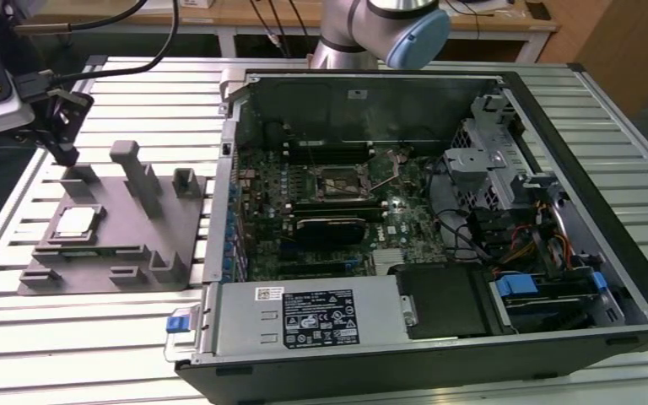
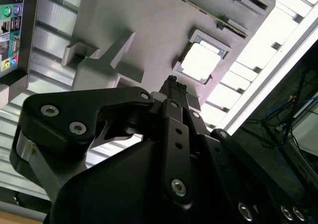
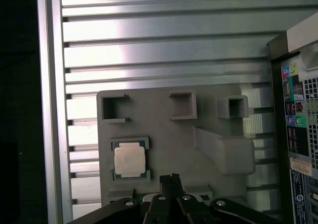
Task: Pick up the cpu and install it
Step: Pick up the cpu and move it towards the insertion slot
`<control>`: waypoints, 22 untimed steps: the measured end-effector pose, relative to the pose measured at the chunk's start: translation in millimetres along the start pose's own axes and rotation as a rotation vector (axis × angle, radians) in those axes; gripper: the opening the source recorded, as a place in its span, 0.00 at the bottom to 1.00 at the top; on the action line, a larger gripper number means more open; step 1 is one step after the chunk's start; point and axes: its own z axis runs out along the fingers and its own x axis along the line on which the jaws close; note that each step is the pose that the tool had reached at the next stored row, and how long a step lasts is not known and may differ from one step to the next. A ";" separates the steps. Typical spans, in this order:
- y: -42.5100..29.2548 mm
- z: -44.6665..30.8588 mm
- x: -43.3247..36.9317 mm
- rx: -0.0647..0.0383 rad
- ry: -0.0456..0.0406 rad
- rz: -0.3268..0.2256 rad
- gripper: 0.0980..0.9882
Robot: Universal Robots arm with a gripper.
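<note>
So here's where we're at: the arm (image 1: 378, 25) reaches in from the far side of the table (image 1: 77, 346). Its wrist hangs over the exterior view's left, and the gripper (image 1: 67, 154) points down at the far end of the grey fixture (image 1: 127, 229). As far as we can see, the claw is clenched. In both wrist views the two fingertips (image 2: 173, 83) sit pressed together into one narrow black tip with nothing between them. It's up in the air, not touching anything.

The cpu (image 1: 74, 221) lies flat in its shallow square pocket on the fixture, silvery top up. It's near the gripper (image 3: 171, 178) but clearly apart from it. In the first wrist view the cpu (image 3: 129, 160) is just off to one side of the fingertips. The open computer case (image 1: 628, 278) is right beside the fixture, on the exterior view's right, with the motherboard socket (image 1: 341, 180) in the middle of the board.

Stuff we can't make out well:
- The arm is cut off by the frame edge in the exterior view, so we only get a couple of joints.
- The gripper's own black body blocks a big chunk of the second wrist view and hides the nearest edge of the fixture (image 3: 164, 134).
- We can't tell whether the socket frame is open
</note>
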 end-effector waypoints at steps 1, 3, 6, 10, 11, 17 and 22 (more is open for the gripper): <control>0.0 0.4 0.1 0.000 0.0000 0.000 0.01; -0.1 1.1 0.3 0.000 0.0000 0.000 0.01; -0.1 2.2 0.5 0.000 0.0001 0.000 0.01; -0.2 3.9 0.8 0.000 0.0000 0.000 0.01; -0.2 4.3 0.9 0.000 0.0000 0.000 0.01; -0.3 6.6 1.3 0.000 0.0000 0.000 0.01; -0.4 8.8 1.6 0.000 0.0000 0.000 0.01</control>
